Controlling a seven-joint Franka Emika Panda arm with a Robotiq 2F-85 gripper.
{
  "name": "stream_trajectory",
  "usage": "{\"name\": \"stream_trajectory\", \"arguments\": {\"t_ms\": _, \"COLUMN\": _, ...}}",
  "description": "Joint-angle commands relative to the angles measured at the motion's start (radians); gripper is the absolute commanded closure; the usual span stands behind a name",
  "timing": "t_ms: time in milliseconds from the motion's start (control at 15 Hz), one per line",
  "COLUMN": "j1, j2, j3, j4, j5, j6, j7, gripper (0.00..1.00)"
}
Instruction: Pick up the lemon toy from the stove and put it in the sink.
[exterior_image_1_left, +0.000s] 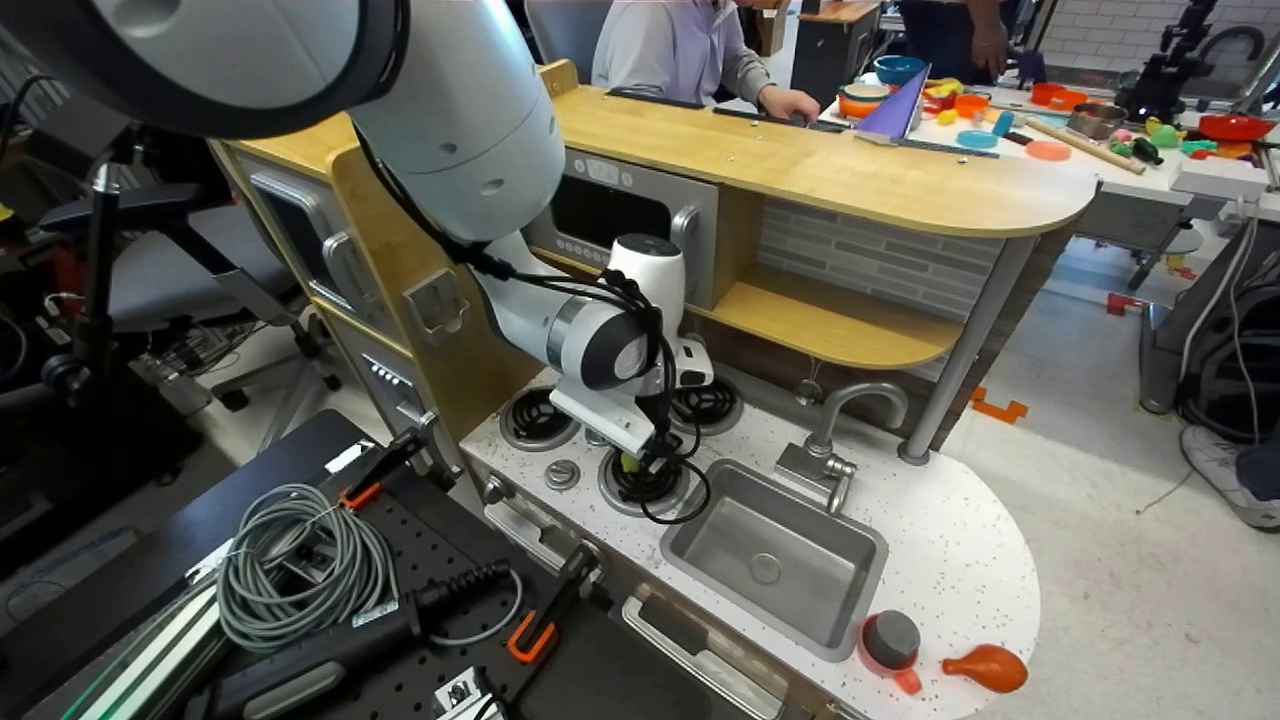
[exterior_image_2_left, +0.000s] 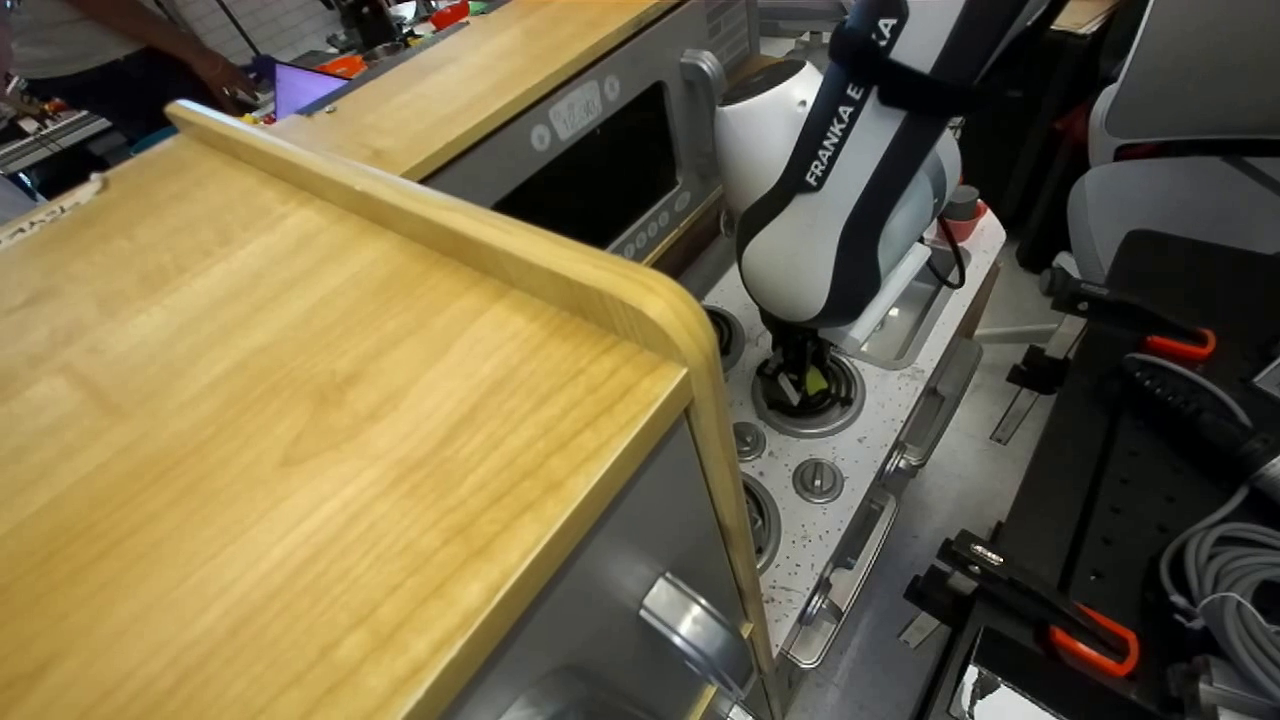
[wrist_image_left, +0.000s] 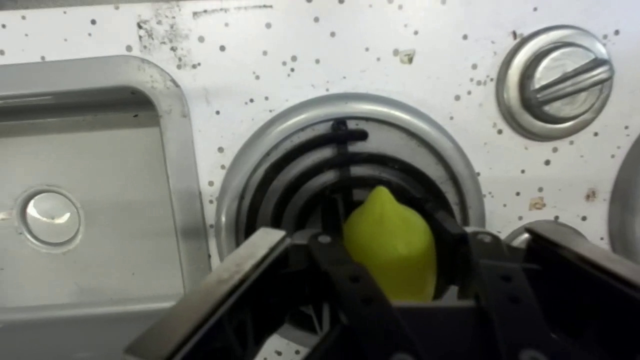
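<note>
Well, the gripper (wrist_image_left: 389, 217) straddles the lemon toy (wrist_image_left: 392, 252) (over the stove (exterior_image_2_left: 783, 462)).

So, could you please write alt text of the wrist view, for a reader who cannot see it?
A yellow-green lemon toy is between the black fingers of the pincer, over a round stove burner; whether they grip it is unclear. The grey sink with its drain lies at left, and a silver knob at upper right.
</note>
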Motion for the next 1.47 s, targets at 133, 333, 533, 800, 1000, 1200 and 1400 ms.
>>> {"name": "stream_trajectory", "arguments": {"t_ms": 133, "j1": -0.002, "j2": -0.110, "j3": -0.055, "j4": -0.121, "j5": -0.019, "j6": 0.011, "j7": -0.019, "gripper": 0.84}}
{"name": "stream_trajectory", "arguments": {"t_ms": 333, "j1": -0.006, "j2": -0.173, "j3": -0.091, "j4": -0.188, "j5": -0.034, "j6": 0.017, "j7": -0.027, "gripper": 0.84}}
{"name": "stream_trajectory", "arguments": {"t_ms": 533, "j1": -0.019, "j2": -0.206, "j3": -0.136, "j4": -0.214, "j5": -0.045, "j6": 0.013, "j7": -0.019, "gripper": 0.84}}
{"name": "stream_trajectory", "arguments": {"t_ms": 800, "j1": -0.060, "j2": -0.227, "j3": -0.178, "j4": -0.209, "j5": -0.027, "j6": 0.002, "j7": -0.008, "gripper": 0.84}}
{"name": "stream_trajectory", "arguments": {"t_ms": 1000, "j1": -0.114, "j2": -0.217, "j3": -0.186, "j4": -0.178, "j5": -0.004, "j6": -0.001, "j7": -0.005, "gripper": 0.84}}
{"name": "stream_trajectory", "arguments": {"t_ms": 1200, "j1": -0.155, "j2": -0.179, "j3": -0.196, "j4": -0.137, "j5": 0.007, "j6": 0.011, "j7": 0.019, "gripper": 0.84}}
{"name": "stream_trajectory", "arguments": {"t_ms": 1400, "j1": -0.188, "j2": -0.133, "j3": -0.191, "j4": -0.088, "j5": 0.023, "j6": 0.008, "j7": 0.031, "gripper": 0.84}}
